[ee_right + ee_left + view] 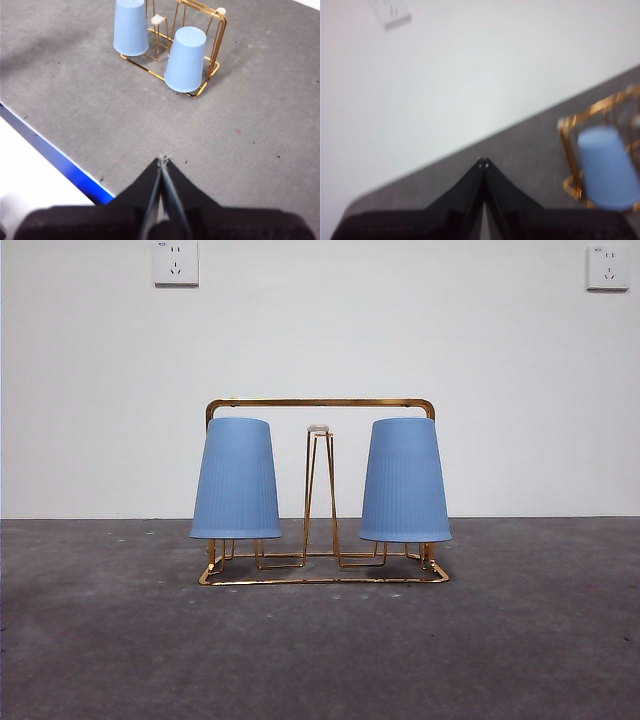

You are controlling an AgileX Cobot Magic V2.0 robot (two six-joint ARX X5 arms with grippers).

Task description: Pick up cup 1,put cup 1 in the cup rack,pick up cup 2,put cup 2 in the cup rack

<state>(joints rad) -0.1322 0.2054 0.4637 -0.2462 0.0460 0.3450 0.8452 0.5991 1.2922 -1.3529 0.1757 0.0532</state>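
Note:
The gold wire cup rack (320,403) stands in the middle of the grey table. Two blue ribbed cups hang upside down on its pegs: one on the left (236,478) and one on the right (404,480). A bare peg with a pale tip (318,429) stands between them. The right wrist view shows the rack (218,40) with both cups (131,26) (185,59) from above. My right gripper (163,159) is shut and empty, well away from the rack. My left gripper (482,161) is shut and empty, with the rack (569,145) and one cup (607,167) off to its side.
The table's blue front edge (55,156) shows in the right wrist view. Two wall sockets (175,262) (607,267) sit high on the white wall behind. Neither arm shows in the front view.

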